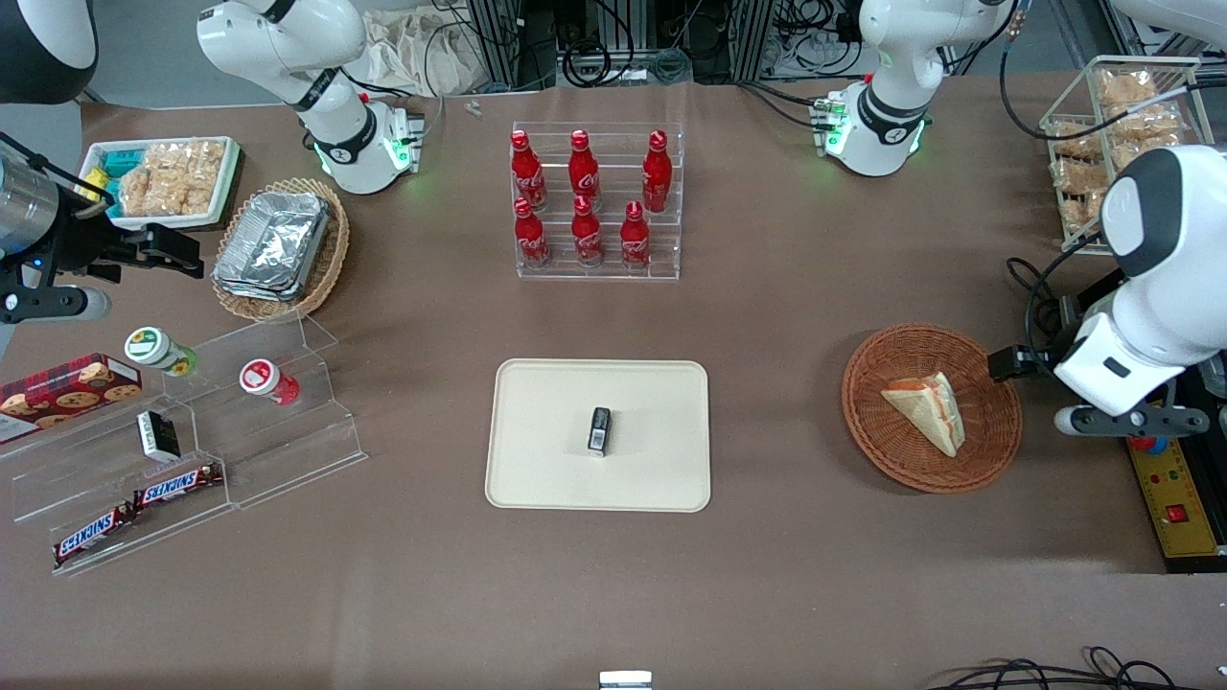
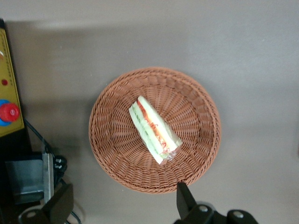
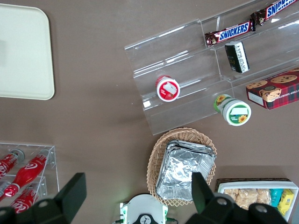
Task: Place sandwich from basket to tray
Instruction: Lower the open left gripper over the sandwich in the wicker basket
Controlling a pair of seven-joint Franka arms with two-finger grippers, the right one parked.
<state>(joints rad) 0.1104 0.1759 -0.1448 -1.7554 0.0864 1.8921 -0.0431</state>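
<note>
Overhead, the gripper (image 2: 124, 203), fingers spread wide, hangs above the basket (image 1: 997, 431) holding the sandwich (image 1: 928, 409); toward the parked arm, a small black packet (image 1: 599, 430) occupies the tray (image 1: 537, 470).

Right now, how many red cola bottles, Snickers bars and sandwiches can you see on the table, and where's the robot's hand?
Red cola bottles: 6, in the clear rack
Snickers bars: 2, on the clear step stand
Sandwich: 1, in the basket
Total: 9
The gripper hangs open above the basket's edge. The tray has no sandwich yet.
</note>
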